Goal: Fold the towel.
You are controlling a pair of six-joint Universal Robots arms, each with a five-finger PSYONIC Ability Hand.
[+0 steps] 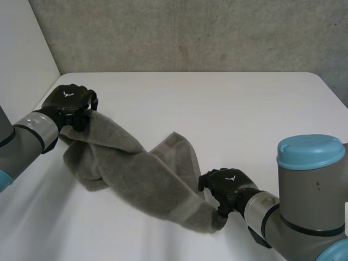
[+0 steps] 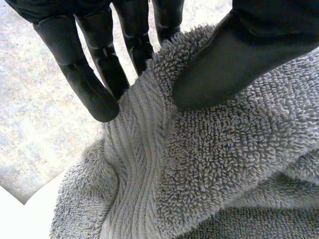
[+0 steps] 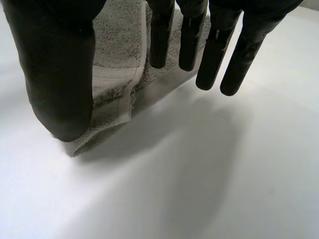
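A grey terry towel point(image 1: 136, 174) lies crumpled in a diagonal band across the white table point(image 1: 228, 109). My left hand point(image 1: 68, 100) holds its far left end lifted off the table. In the left wrist view the thumb point(image 2: 234, 55) presses the towel point(image 2: 224, 164) against the fingers point(image 2: 89, 84). My right hand point(image 1: 225, 185) sits at the towel's near right corner. In the right wrist view its fingers point(image 3: 239, 55) and thumb point(image 3: 60, 74) hang straight and apart, just above the table. The hemmed corner of the towel point(image 3: 114, 64) lies flat beside the thumb, not gripped.
A grey concrete wall point(image 1: 190, 32) rises behind the table's far edge. Bare white tabletop stretches across the far and right parts of the table. My right arm's grey joint with its blue cap point(image 1: 310, 179) stands at the near right.
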